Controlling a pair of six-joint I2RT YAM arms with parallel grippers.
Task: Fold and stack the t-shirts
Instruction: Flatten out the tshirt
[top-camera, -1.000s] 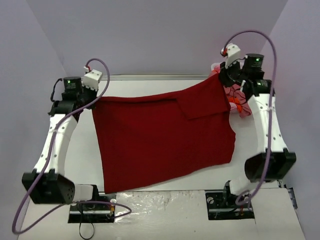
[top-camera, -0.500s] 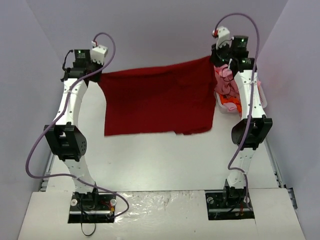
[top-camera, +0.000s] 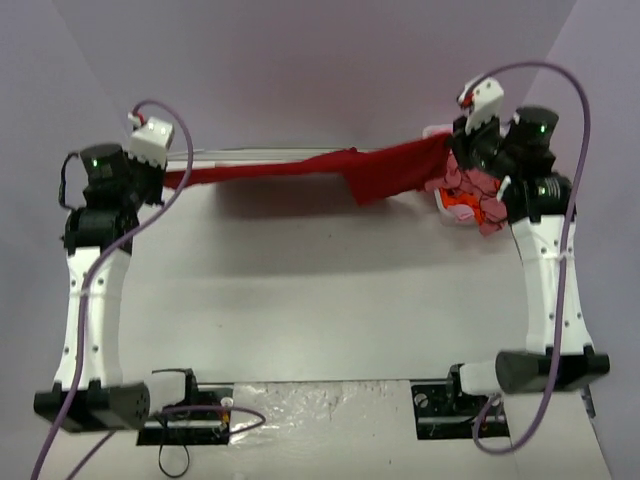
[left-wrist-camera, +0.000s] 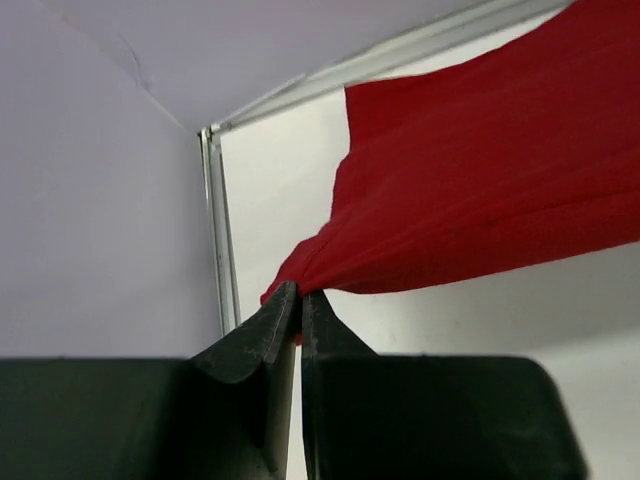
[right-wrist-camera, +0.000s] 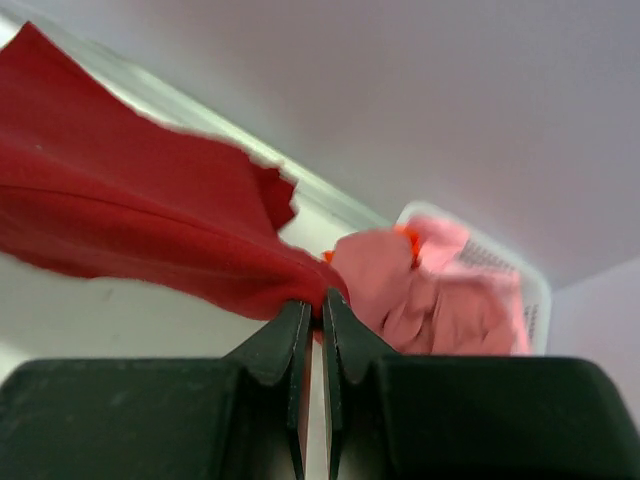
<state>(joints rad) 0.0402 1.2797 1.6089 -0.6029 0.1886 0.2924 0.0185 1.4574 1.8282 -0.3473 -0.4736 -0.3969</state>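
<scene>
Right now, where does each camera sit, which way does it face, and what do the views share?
Top external: fixed above and behind the robot, looking down on the table; both arms show, the dark red t-shirt stretched between them.
Left wrist: on the left arm, facing the far left corner; left gripper shut on the shirt's end.
Right wrist: on the right arm, facing the white basket of pink shirts; right gripper shut on the other end.
Shared: all show the red shirt.
</scene>
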